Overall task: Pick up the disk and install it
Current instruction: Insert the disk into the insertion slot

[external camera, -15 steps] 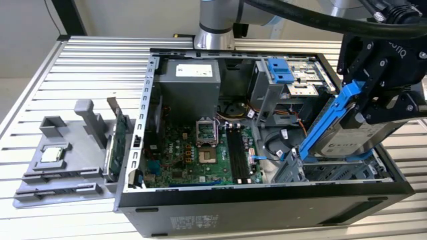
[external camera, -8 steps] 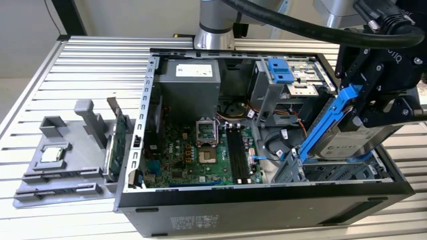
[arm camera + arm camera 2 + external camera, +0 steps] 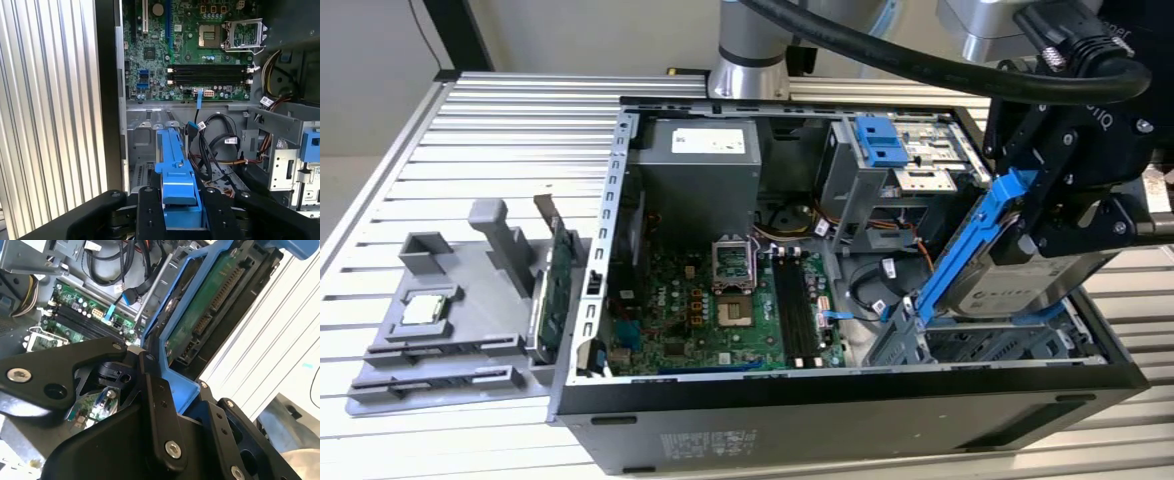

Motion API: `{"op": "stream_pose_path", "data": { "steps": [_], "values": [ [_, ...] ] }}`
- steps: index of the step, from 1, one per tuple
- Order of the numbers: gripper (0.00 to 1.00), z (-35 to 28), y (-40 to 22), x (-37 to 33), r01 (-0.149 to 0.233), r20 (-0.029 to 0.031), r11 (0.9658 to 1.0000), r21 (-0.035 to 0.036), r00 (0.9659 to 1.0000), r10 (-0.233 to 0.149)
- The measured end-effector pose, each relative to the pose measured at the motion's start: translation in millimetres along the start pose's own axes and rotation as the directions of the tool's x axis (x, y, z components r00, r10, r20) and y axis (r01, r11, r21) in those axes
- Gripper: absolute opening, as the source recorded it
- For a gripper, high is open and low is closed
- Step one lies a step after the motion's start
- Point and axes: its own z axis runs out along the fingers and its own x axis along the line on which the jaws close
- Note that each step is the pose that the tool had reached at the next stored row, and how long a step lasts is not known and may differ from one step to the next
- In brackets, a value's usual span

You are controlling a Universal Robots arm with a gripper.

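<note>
Now the gripper hangs over the case, at its end on the exterior view's right. Its 2 fingers are clamped on the disk by its blue rails. The disk tilts steeply, lower edge at the mouth of the open bay; contact with the bay's rim cannot be told. Cables lie beside the bay, and the board is well apart across the case.
</note>
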Motion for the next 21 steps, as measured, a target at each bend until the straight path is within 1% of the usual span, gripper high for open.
{"op": "stream_pose_path", "data": {
  "steps": [8, 17, 19, 21],
  "values": [
    [0.0, 0.0, 0.1, -1.8, 0.0, -0.0001, 1.0, -0.0001, 1.0, 0.0],
    [0.0, 0.4, -1.1, -3.8, 0.0, -0.0025, 1.0, -0.0001, 1.0, 0.0],
    [0.0, 1.4, -1.2, -3.9, 0.0, -0.004, 1.0, 0.0, 1.0, 0.0],
    [0.0, 4.0, -0.9, -3.8, 0.001, -0.0051, 1.0, 0.0, 1.0, -0.001]
  ]
}}
